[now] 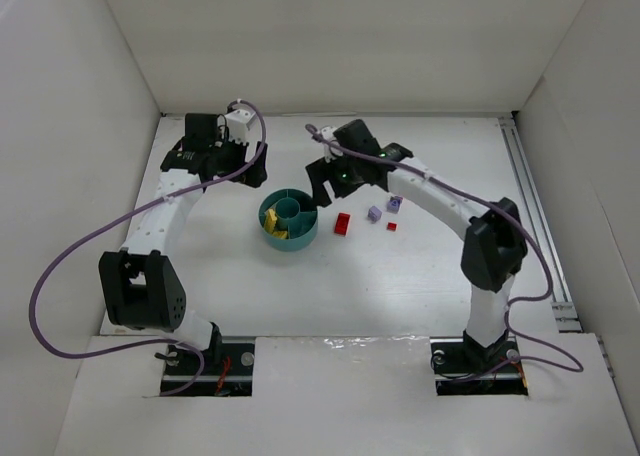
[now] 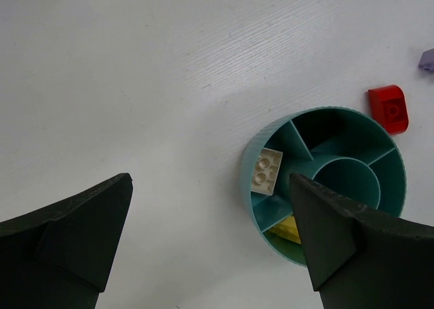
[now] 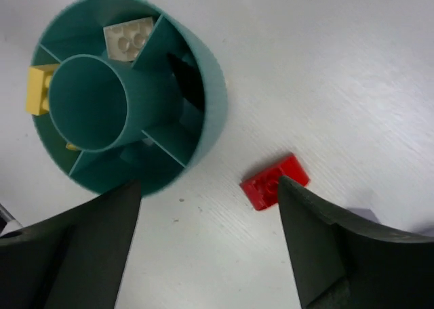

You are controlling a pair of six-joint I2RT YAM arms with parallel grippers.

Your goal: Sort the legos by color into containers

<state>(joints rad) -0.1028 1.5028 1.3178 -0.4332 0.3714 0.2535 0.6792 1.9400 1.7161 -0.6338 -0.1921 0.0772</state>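
Mid-sort. The teal dish sat mid-table between the arms. One white brick lay in one wedge and a yellow brick in the wedge next to it; the centre cup looked empty. Loose on the table, right of the dish, were a red brick just beside the rim, then a small red piece and two lavender bricks further out. The right gripper hovered over the gap between dish wall and red brick, jaws wide apart, nothing held. The left gripper was also spread and empty, over bare table on the dish's far-left side. My read is that the red brick was the next pick, and the right arm was best placed for it. That calls for shifting toward the brick, lining the fingers across its short sides, dropping, closing, then lifting it into an unused wedge clear of the white and yellow. The brick was close to the wall, so the near finger would risk nudging the dish. One wedge in the right wrist view was very dark; I couldn't tell shadow from a black brick. In the left wrist view the right finger covered part of the dish and most of the yellow, so the yellow count was unclear. One lavender was clipped at that frame's edge.
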